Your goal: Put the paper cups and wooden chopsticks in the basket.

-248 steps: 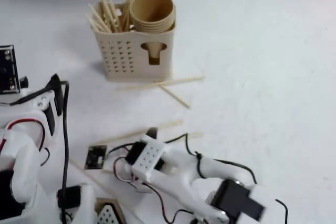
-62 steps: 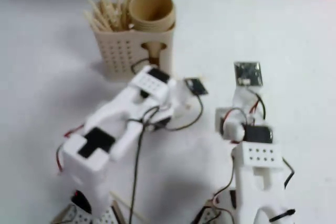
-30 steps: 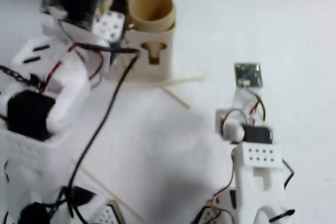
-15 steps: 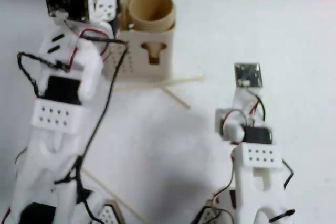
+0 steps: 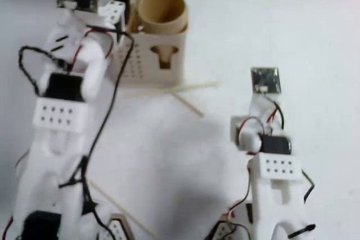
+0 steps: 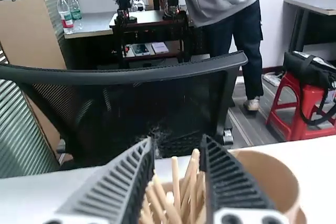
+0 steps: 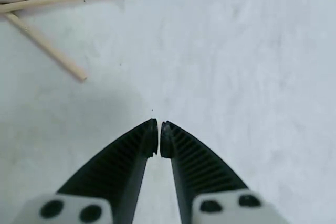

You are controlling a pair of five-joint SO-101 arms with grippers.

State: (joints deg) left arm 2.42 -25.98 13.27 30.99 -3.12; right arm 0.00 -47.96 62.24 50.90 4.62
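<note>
High view first, far left: the left arm (image 5: pixel 64 91) stretches long from the near edge of the table (image 5: pixel 315 37) all the way to the far side, its wrist tipped over the left half of the basket (image 5: pixel 149 63). On the left wrist view the left gripper (image 6: pixel 176 142) hangs with its jaws spread apart, gripping nothing, and a bundle of wooden chopsticks (image 6: pixel 178 182) stands upright in the basket right below the gap. Next to them, in the basket's right half, sits the stack of paper cups (image 5: pixel 162 10), mouth up. Moving right, two loose chopsticks (image 5: pixel 194 86) lie on the table just in front of the basket, one flat along its base, the other angled off toward the near side. Further right, the right arm (image 5: pixel 275 178) sits low, pointing away from the near edge, and the right gripper (image 7: pixel 159 135) has its jaws pinched together on nothing, above bare table, short of those two sticks.
</note>
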